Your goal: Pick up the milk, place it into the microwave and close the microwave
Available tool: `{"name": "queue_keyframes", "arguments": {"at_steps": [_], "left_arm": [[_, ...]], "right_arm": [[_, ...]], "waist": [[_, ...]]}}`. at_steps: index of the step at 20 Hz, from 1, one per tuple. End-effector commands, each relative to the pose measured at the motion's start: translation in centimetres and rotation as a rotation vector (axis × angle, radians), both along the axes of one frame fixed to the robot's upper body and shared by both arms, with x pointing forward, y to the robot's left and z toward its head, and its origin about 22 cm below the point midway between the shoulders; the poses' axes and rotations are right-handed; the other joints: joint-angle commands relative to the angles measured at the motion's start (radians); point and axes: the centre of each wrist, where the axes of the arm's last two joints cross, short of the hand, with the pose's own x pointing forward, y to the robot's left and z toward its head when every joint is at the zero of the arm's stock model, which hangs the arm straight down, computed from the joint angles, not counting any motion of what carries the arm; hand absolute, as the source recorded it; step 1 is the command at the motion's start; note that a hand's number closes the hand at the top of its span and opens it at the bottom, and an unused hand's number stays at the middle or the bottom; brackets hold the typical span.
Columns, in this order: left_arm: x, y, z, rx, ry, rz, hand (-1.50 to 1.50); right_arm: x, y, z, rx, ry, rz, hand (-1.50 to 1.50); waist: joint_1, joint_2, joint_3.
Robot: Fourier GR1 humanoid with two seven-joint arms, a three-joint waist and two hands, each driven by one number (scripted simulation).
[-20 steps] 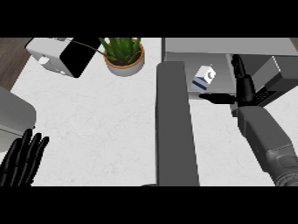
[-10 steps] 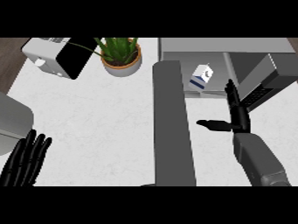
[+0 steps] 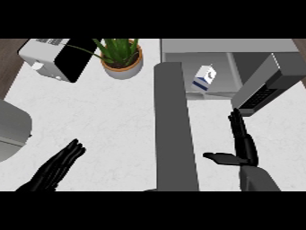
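milk (image 3: 205, 77) sits inside the microwave (image 3: 248, 48), right robot hand (image 3: 242, 146) open to the right of its open door (image 3: 176, 126), likely free to swing it shut, left robot hand (image 3: 57, 166) moving right, fingers together

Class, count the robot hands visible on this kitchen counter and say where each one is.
2. The left robot hand is open at the lower left of the counter. The right robot hand is open at the lower right, fingers pointing toward the microwave's control panel.
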Motion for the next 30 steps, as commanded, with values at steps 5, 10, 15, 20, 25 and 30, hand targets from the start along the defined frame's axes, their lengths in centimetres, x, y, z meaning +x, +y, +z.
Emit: {"name": "queue_keyframes", "arguments": {"at_steps": [5,10,15,20,25,30], "left_arm": [[1.9,-2.6,-0.1,0.07,-0.012,-0.085,1.5],[4.5,-3.6,-2.2,0.073,0.012,-0.166,1.5],[6.4,-4.6,-1.7,0.126,0.016,-0.264,1.5],[8.2,-10.2,-2.7,0.237,0.086,-0.423,1.5],[10.2,-12.7,-3.5,0.286,0.116,-0.491,1.5],[9.4,-16.9,-5.7,0.368,0.026,-0.535,1.5]], "right_arm": [[-4.7,-2.6,-0.6,0.096,-0.076,0.041,-1.5],[-7.9,-2.4,0.0,0.111,-0.082,0.04,-1.5],[-12.5,-4.5,0.3,0.084,-0.087,0.024,-1.5],[-12.6,-4.9,0.8,0.089,-0.097,-0.001,-1.5],[-16.2,-5.5,1.2,0.104,-0.13,0.002,-1.5],[-17.7,-8.2,3.0,0.1,-0.159,0.048,-1.5]], "waist": [[0.001,0.0,0.0],[-0.003,0.001,-0.001],[0.0,0.003,0.0],[-0.006,0.004,0.001],[-0.012,0.005,0.0],[-0.02,0.005,0.0]]}}
